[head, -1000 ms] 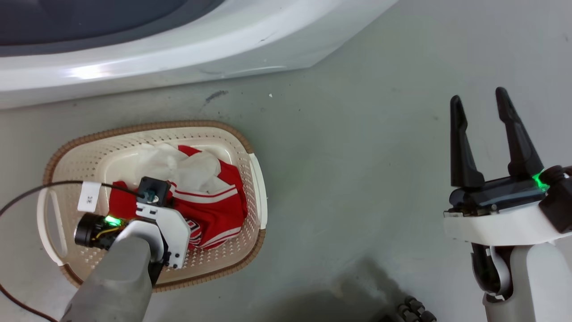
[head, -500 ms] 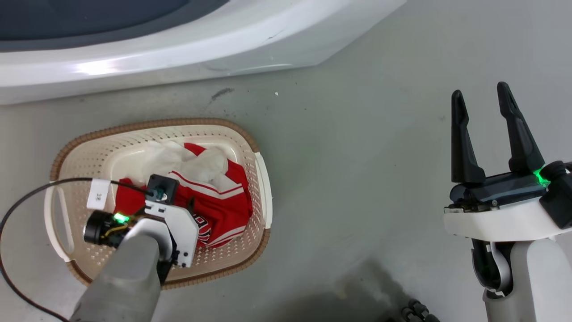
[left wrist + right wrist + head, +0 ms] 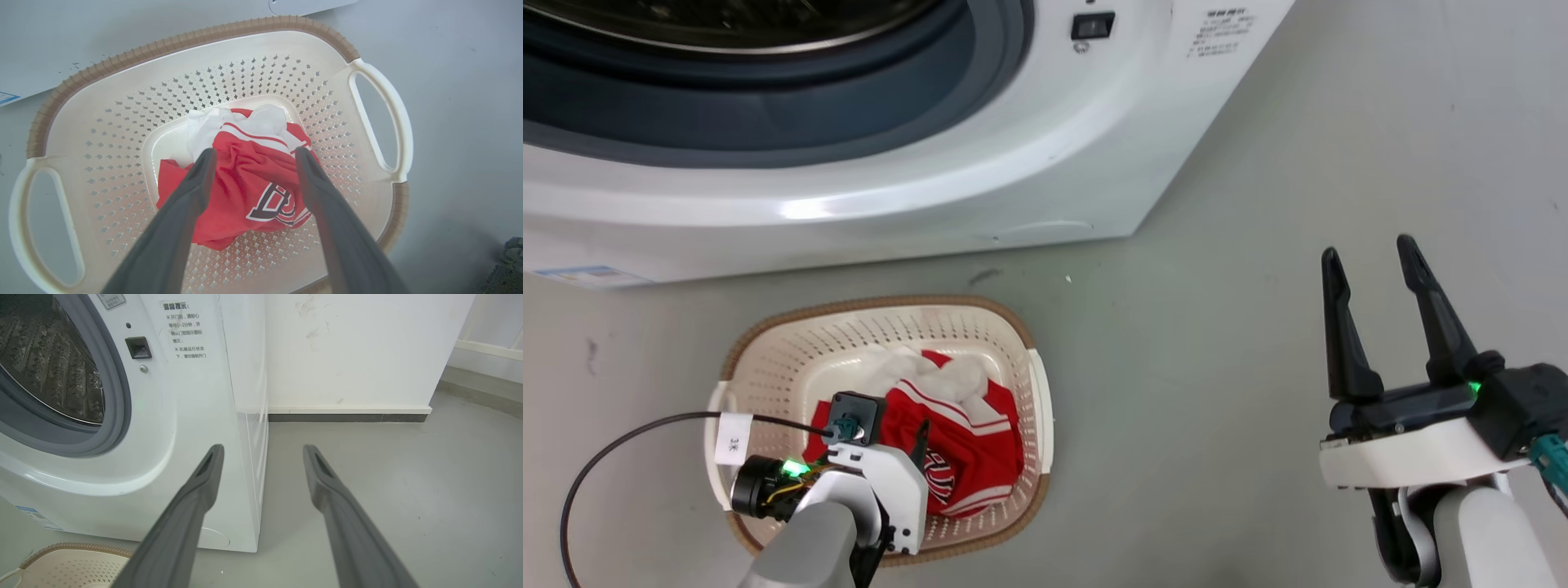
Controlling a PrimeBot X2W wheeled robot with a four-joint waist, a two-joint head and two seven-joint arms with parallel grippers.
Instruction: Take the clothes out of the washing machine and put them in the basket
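The left gripper (image 3: 255,150) stands over the basket (image 3: 122,102), pointing down into it. Its fingers are spread wide and hold nothing. The clothes (image 3: 245,183) lie in a red-and-white heap on the basket's base, straight ahead of that gripper. In the left wrist view one fingertip sits over the heap's 9 o'clock edge and the other over its 3 o'clock edge. Whether the tips touch the cloth cannot be told. The heap's long axis runs roughly 8 to 2 o'clock there, close to the line between the fingers.

The right gripper (image 3: 1367,245) hangs over bare floor (image 3: 1217,367) at the basket's 3 o'clock in the head view, well apart from it. Its fingers are also wide and empty.

The washing machine (image 3: 1054,163) stands at the basket's 12 o'clock, near it but not touching. In the right wrist view the drum (image 3: 49,363) lies at 10 o'clock from the right fingers. The part of the drum that can be seen holds no cloth, and the rest is out of view.

The drop looks done. If anything is left inside, the coming reach goes up toward 12 o'clock. The port opens above the basket, so the left arm looks the nearer one. A straight lift should clear the rim.
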